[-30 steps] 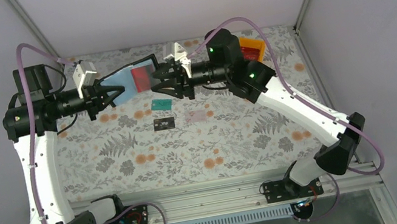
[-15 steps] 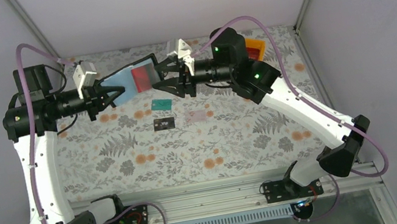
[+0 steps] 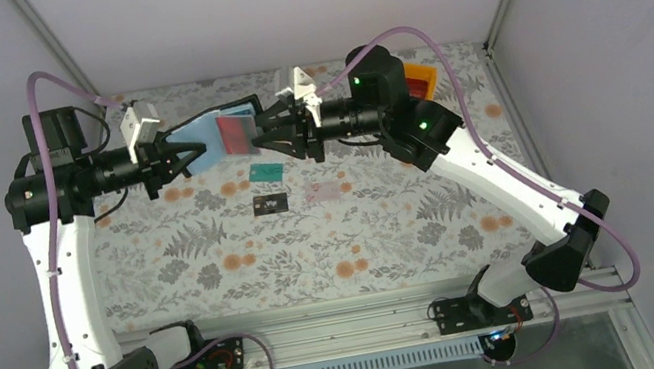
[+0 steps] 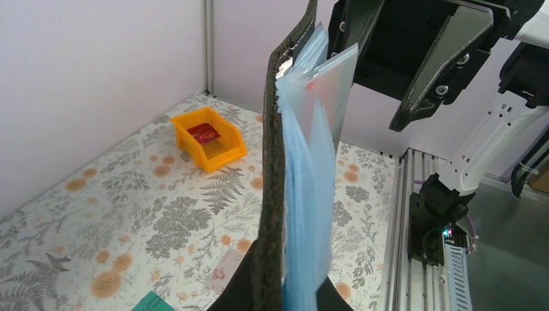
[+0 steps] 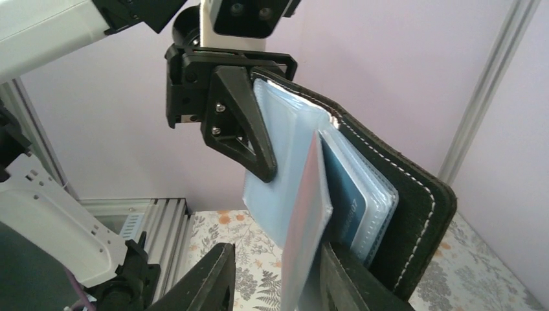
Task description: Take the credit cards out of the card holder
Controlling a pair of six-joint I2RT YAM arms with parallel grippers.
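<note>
Lilac walls (image 3: 272,11), floral-print tabletop (image 3: 215,265)

Left arm (image 3: 62,262) and right arm (image 3: 495,180) reach inward at the far side, tips facing. The left gripper (image 3: 194,153) is clamped tight; the right gripper (image 3: 264,136) has its jaws parted, closing on the card holder's edge.

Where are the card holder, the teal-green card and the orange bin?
card holder (image 3: 208,132), top external view, on its bluish clear sleeve.
teal-green card (image 3: 266,171), top external view, middle of its face.
orange bin (image 4: 223,157), left wrist view, on its near outer wall.
</note>
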